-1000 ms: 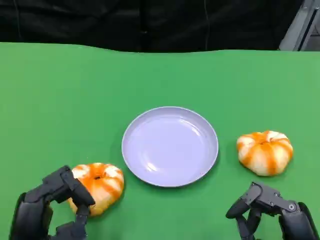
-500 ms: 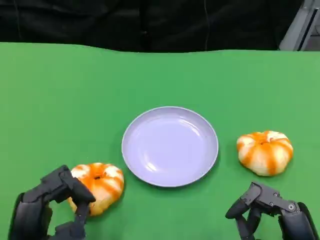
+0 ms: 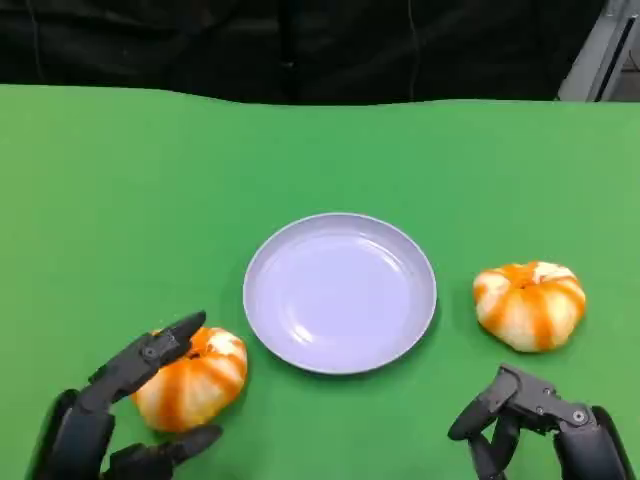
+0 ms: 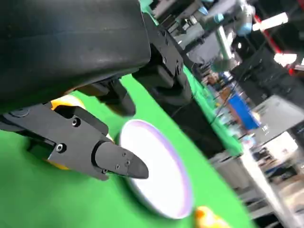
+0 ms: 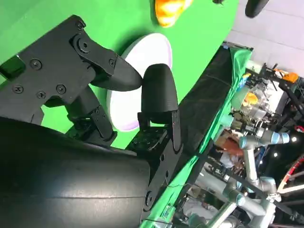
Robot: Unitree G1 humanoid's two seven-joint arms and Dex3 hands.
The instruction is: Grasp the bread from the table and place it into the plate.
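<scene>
An orange-and-white bread lies on the green table, left of the lilac plate. My left hand is beside it with its fingers stretched out: one reaches over the bread's top, the thumb lies in front of it. I cannot tell whether they touch it. The left wrist view shows the bread behind the left hand, with the plate beyond. A second bread sits right of the plate. My right hand hangs low in front of it, fingers bent, holding nothing.
The table's far edge meets a dark backdrop. In the right wrist view the plate and a bread lie beyond the right hand. Bare green cloth spreads behind the plate.
My left hand's fingers have uncurled from the bread's left side and now stretch out over and in front of it. The right hand, plate and both breads have stayed put.
</scene>
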